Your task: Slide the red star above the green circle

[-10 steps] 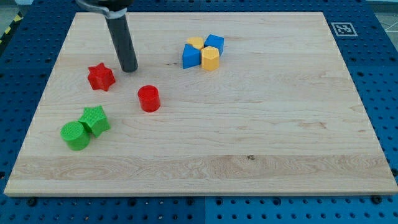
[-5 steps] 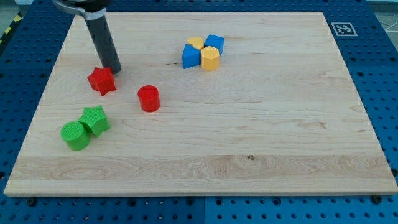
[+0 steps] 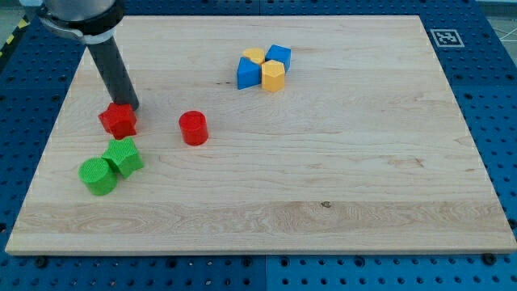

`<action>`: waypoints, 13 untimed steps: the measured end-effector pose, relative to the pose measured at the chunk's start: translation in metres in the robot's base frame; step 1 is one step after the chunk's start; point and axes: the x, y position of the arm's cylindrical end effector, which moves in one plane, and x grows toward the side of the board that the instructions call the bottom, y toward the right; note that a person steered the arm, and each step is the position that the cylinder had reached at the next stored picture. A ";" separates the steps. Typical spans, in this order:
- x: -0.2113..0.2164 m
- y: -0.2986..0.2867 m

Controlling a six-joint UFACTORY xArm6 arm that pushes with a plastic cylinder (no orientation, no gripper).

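Observation:
The red star lies at the board's left, just above the green star. My tip touches the red star's upper right side. The green circle sits at the lower left, touching the green star on its upper right. The red star is above and slightly right of the green circle, with the green star between them.
A red cylinder stands to the right of the red star. A cluster of two blue blocks and two yellow blocks sits near the view's top centre. The wooden board has its left edge close to the green blocks.
My tip moved left and down, met the red star and pushed it left and down toward the green star.

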 end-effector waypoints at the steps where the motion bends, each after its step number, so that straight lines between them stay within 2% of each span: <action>1: 0.011 0.014; 4: 0.031 0.014; 7: 0.030 -0.037; 9: 0.036 -0.036; 13: 0.075 0.000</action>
